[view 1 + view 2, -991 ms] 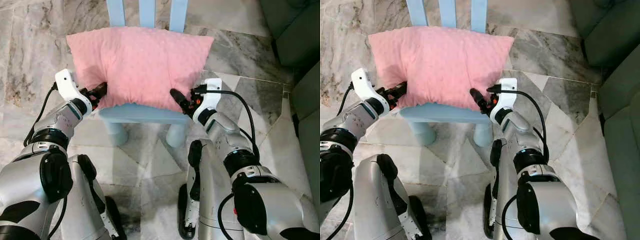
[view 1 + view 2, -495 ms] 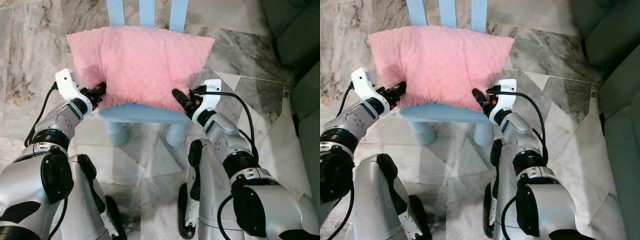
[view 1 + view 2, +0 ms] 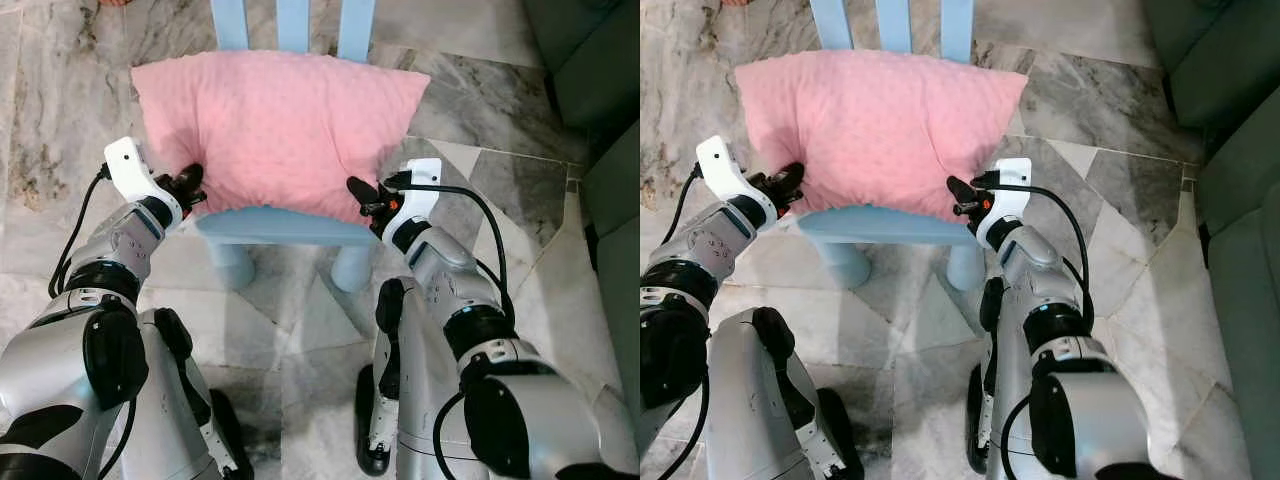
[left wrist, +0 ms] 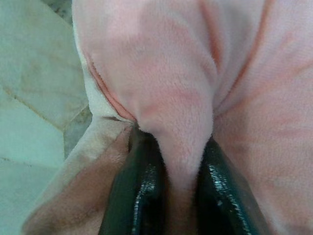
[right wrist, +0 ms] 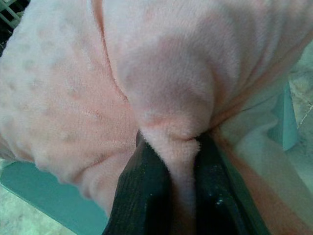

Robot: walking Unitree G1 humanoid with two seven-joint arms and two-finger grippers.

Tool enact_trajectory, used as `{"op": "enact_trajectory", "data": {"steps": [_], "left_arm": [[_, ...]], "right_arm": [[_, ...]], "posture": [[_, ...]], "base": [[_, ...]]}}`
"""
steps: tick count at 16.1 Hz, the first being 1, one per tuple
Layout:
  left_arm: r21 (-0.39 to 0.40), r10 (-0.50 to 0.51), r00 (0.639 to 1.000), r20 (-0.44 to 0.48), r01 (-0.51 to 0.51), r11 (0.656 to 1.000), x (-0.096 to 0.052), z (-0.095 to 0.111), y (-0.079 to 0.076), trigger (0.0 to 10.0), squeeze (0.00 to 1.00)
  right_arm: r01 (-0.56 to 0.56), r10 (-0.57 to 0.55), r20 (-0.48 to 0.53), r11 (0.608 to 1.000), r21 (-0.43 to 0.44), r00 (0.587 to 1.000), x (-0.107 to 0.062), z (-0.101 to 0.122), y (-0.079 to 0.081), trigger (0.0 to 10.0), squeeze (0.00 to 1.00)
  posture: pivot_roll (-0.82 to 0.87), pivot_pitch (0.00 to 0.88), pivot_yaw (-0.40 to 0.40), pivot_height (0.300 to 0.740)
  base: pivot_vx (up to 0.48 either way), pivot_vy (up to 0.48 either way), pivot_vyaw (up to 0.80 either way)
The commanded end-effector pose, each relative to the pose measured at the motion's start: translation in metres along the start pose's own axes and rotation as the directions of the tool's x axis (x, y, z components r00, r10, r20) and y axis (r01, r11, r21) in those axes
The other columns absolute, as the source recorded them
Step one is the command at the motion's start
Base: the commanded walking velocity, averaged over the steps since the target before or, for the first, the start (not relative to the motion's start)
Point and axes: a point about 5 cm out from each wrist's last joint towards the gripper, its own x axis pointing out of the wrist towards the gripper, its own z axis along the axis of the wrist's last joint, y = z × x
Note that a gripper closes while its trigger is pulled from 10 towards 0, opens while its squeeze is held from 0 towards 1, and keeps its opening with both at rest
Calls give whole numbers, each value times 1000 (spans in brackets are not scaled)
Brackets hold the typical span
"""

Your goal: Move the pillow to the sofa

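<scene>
Overhead, the pink pillow [image 3: 280,130] lies on a light-blue chair [image 3: 285,225], the left gripper [image 3: 190,180] and right gripper [image 3: 360,192] at its near corners; wrist cameras reveal each clamped onto a fabric fold.

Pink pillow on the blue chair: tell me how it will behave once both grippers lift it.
The pink pillow is probably soft and floppy: its plush bunches between the left gripper and right gripper. Held only at the near corners, it will likely sag and hang. It looks light and unlikely to slip.
</scene>
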Motion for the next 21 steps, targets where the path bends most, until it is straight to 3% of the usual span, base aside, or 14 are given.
{"op": "enact_trajectory", "data": {"steps": [1,4,6,8,9,11,16,18,21], "left_arm": [[24,10,998,-62,-8,1000,-5,-18,8,0,0],[66,10,1000,-25,-8,998,-15,-28,23,0,0],[177,5,998,58,-15,984,-35,-45,38,0,0],[163,64,988,139,-87,983,-44,-48,44,0,0],[201,63,982,180,-100,975,-49,-48,44,0,0],[237,57,965,256,-119,964,-54,-44,40,0,0],[245,4,925,381,-105,964,-51,-34,7,0,0],[261,-40,923,383,-67,963,-55,-41,-12,0,0],[227,-28,925,378,-63,972,-60,-52,-22,0,0]], "right_arm": [[-19,20,-63,1000,21,998,-6,-20,4,0,0],[-14,16,-44,1000,25,999,-19,-31,6,0,0],[-34,35,-34,999,21,999,-40,-44,15,0,0],[-26,26,-39,1000,13,999,-48,-49,17,0,0],[-16,16,-32,1000,5,999,-51,-49,17,0,0],[6,-6,-14,1000,-13,1000,-57,-45,18,0,0],[81,-77,67,995,-66,995,-61,-22,10,0,0],[117,-109,107,990,-77,988,-68,-9,8,0,0],[140,-130,110,986,-88,985,-74,-8,6,0,0]], "posture": [[-136,416,-49,403],[-125,382,-55,403],[-112,346,-59,403],[-104,267,-56,403],[-103,239,-56,403],[-101,170,-50,403],[-103,0,-31,403],[-108,0,-26,403],[-106,0,-17,403]], "base": [[0,0,0],[0,0,0],[0,0,0],[0,0,0],[0,0,0],[0,0,0],[0,0,0],[0,0,0],[0,0,0]]}}
